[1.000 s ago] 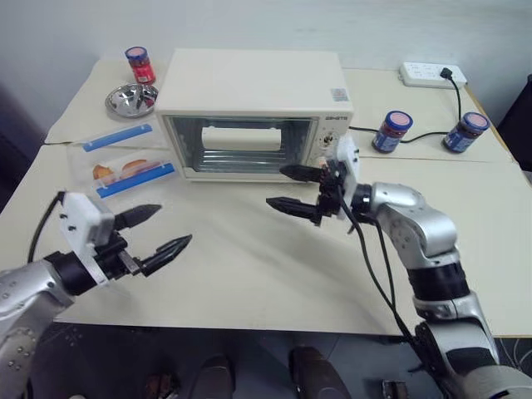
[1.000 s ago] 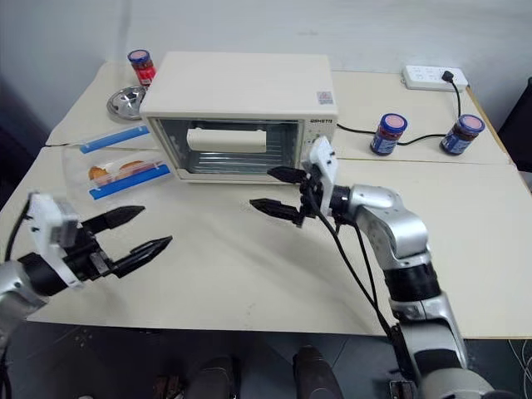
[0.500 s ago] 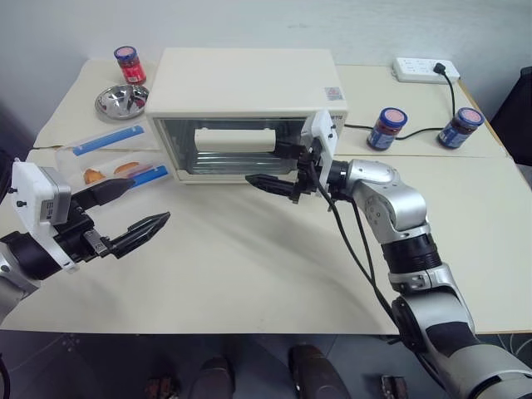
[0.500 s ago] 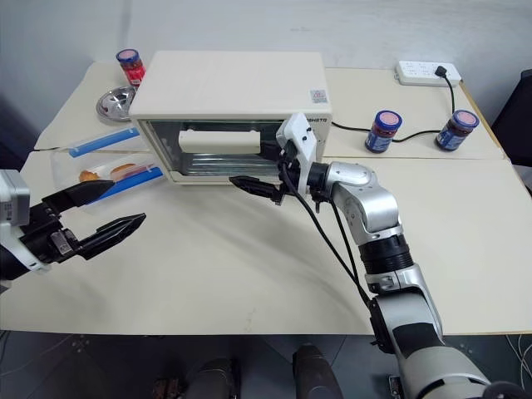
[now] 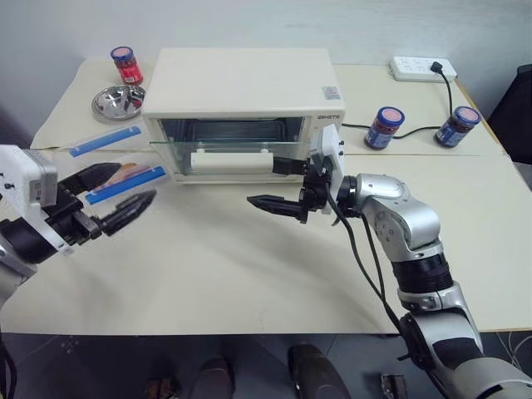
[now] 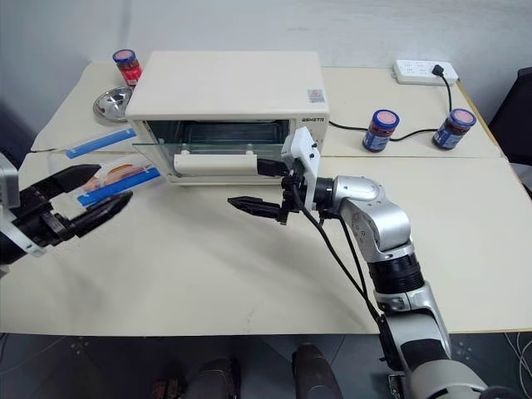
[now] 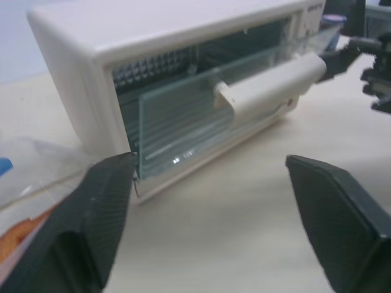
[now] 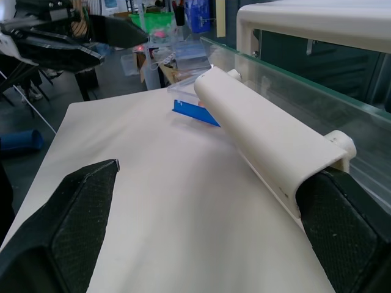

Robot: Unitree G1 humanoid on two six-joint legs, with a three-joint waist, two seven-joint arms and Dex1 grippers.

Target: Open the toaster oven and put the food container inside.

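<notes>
toaster oven [image 5: 241,108] door half down. right gripper [image 5: 278,184] wide open, upper finger by handle [image 5: 230,162], possibly touching; slip risks snap-back. left gripper [image 5: 112,193] open, empty. food container [image 5: 116,166] at 9 o'clock of oven.

From the head we look down over the table [image 5: 249,266]. Our wrist cameras sit close and level, and both face the oven [image 7: 153,36] door from opposite ends.

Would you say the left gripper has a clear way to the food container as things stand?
Probably yes: the left gripper, jaws apart, hangs right beside the food container, with nothing between them; the toaster oven and its half-lowered door stand off to the side.
</notes>
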